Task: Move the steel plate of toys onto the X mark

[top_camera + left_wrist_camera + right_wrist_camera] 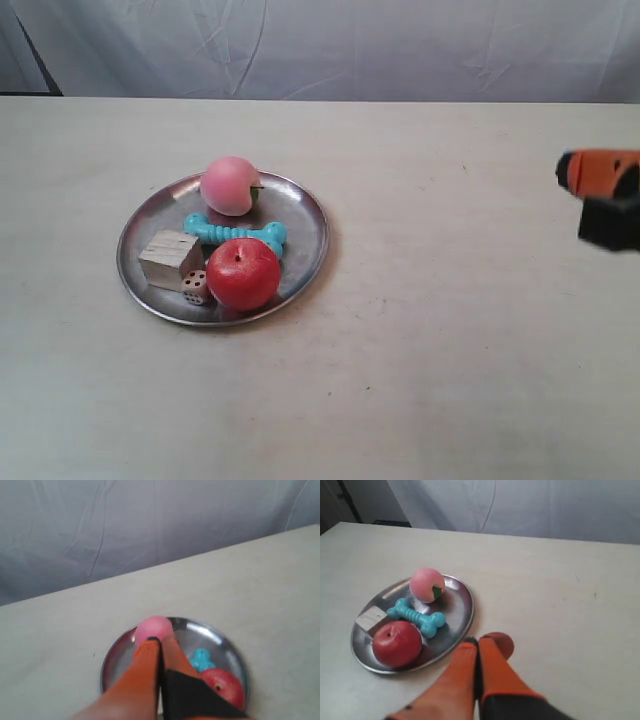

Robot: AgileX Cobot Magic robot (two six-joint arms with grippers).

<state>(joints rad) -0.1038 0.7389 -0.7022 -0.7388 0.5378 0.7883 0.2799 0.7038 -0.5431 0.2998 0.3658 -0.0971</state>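
A pale desk (450,380) carries the steel plate (305,215) at its 9 o'clock side in the exterior view, all the toys aboard. The arm at the exterior view's right (600,195) hangs well apart, so the plate lies toward its 9 o'clock. That sideways gap is likely what any reach must close. Being round, the plate offers no long axis, only its rim.

The left hand (159,641) has its fingers pressed together and is seen against the plate near the peach. The right hand (477,642), fingers likewise pressed together and holding nothing, points past the rim.

On the plate, the apple (243,273) sits at 5 o'clock, the peach (228,185) at 12, the bone (235,234) across the middle, the block (170,258) at 8 and the die (196,287) at 6. The exterior view alone shows the die. The wrist views alone show the left hand's fingers. No view shows the X mark for certain.
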